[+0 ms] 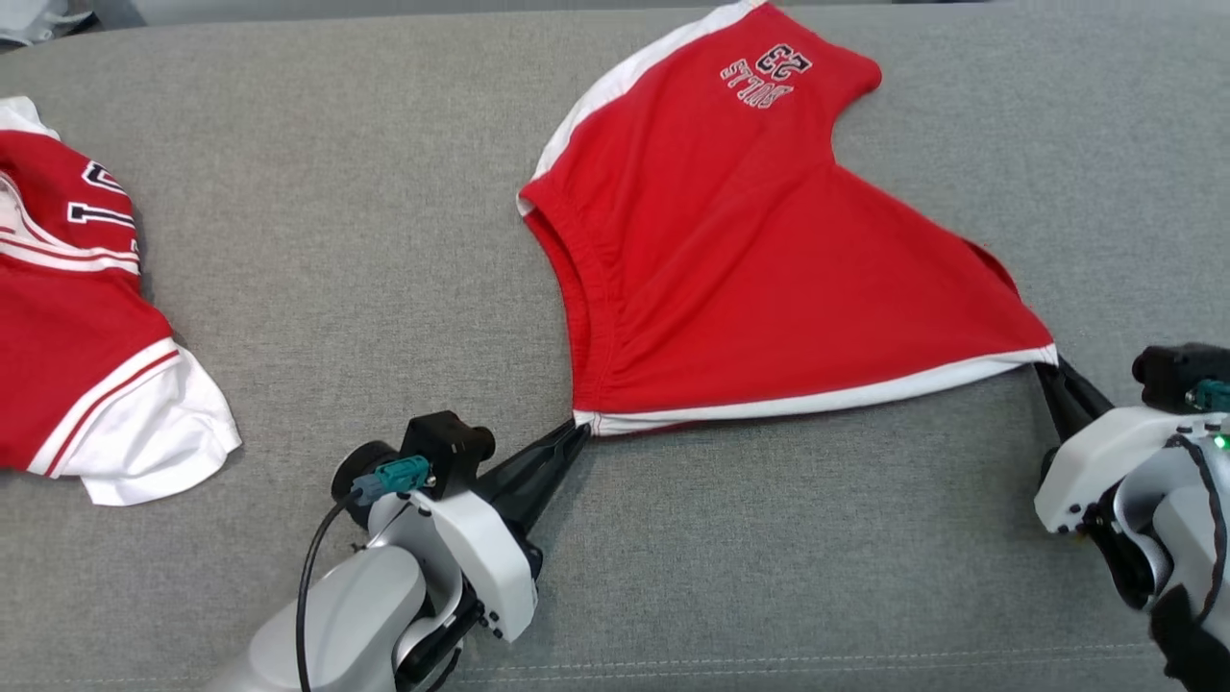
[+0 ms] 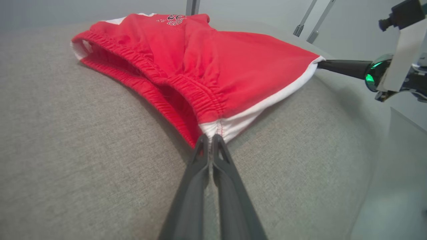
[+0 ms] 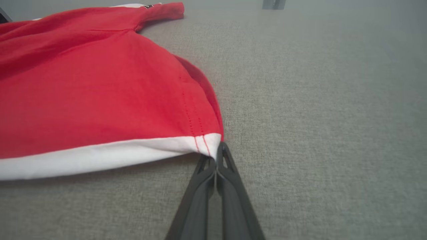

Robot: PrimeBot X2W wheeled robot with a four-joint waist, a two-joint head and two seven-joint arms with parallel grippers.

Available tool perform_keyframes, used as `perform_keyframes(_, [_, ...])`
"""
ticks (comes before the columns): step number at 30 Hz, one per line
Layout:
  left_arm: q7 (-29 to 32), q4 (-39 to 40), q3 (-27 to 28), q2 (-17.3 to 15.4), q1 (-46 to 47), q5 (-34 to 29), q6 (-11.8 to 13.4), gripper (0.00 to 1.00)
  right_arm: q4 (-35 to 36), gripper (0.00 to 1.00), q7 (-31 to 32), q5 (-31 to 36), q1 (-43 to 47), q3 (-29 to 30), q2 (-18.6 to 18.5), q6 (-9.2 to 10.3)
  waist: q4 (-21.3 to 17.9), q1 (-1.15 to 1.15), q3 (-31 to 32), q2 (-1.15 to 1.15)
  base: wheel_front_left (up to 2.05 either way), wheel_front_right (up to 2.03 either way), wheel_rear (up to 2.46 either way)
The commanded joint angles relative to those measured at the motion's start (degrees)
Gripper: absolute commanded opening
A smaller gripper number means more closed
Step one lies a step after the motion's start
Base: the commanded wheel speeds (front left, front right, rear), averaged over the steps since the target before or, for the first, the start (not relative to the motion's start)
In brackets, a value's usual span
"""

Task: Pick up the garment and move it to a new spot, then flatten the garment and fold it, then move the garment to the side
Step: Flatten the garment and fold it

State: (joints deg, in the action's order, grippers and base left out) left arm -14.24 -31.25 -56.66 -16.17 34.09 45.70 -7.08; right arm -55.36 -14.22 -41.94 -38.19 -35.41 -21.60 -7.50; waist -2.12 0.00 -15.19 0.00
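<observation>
Second red-and-white garment (image 1: 77,317) at far left is cut off by the frame edge, so its full shape is unclear. Right arm is mostly out of frame at lower right. Print (image 1: 764,75) on the shorts (image 1: 730,250) reads upside down in head view and is too blurred to read in the wrist views.

Surface: grey fabric (image 1: 336,240), woven, w/ a seam line near the bottom edge. Left wrist view shows metal bars (image 2: 192,6) & a pale wall behind it.

The shorts lie mid-right on the fabric, red w/ a white stripe (image 1: 826,399) pulled taut btwn both grippers. Left gripper (image 1: 579,430) is fully closed, pinching the stripe's waistband end. Right gripper (image 1: 1047,363) is closed too, pinching the hem end.
</observation>
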Motion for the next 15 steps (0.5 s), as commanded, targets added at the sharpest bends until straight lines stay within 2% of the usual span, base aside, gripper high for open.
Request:
perform_keyframes(1, [-0.7, 0.8, 1.4, -1.8, 0.0, 0.1, -0.4, 0.0, 1.4, 0.0, -0.8, -0.2, 2.6, -0.1, -1.4, 0.01, -0.1, 0.0, 1.6, 0.0, 0.0, 0.0, 0.0])
perform_keyframes(8, [-0.7, 0.7, -1.2, -3.5, -3.4, 0.0, -0.4, 0.0, 5.2, 0.0, -0.8, -1.3, 9.7, 0.2, -2.8, 0.01, -1.0, 0.0, 4.8, 0.0, 0.0, 0.0, 0.0])
perform_keyframes(15, [-0.8, -0.3, -2.9, -3.7, -6.6, 0.7, -0.4, 0.0, 7.6, 0.0, -0.6, -2.4, 14.2, -0.6, -2.9, 0.01, -1.9, 0.0, 6.4, 0.0, 0.0, 0.0, 0.0])
